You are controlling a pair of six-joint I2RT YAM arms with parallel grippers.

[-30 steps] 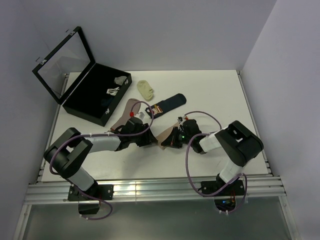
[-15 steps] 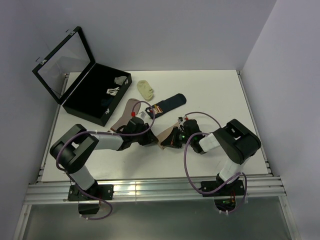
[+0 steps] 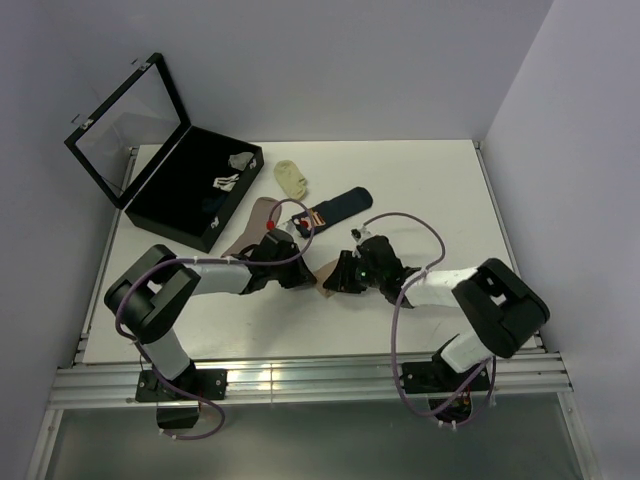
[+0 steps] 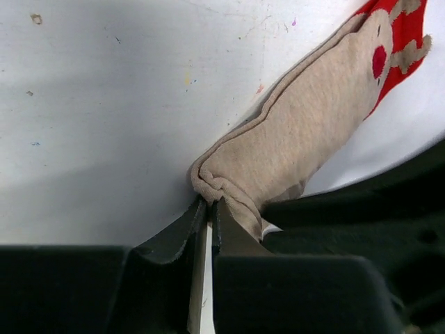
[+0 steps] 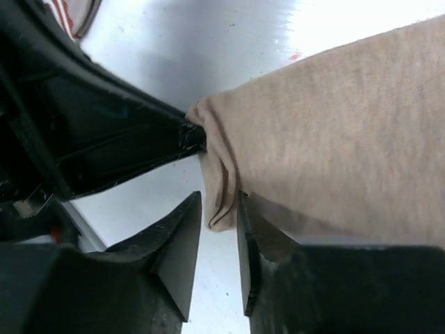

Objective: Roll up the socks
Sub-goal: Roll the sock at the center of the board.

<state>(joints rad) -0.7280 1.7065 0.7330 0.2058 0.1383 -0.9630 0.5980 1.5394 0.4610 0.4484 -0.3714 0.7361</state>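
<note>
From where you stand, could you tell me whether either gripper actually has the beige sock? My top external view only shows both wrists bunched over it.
Observer: The left wrist camera shows the left gripper almost closed, its tips nipping the folded end of the beige sock.
Operator: Thank you. And the right one?
Observer: In its own camera, the right gripper is open around a fold of that same end.
Operator: Is any of it rolled?
Observer: Only that end is bunched. The rest lies flat on the table, out to the red toe.
</note>
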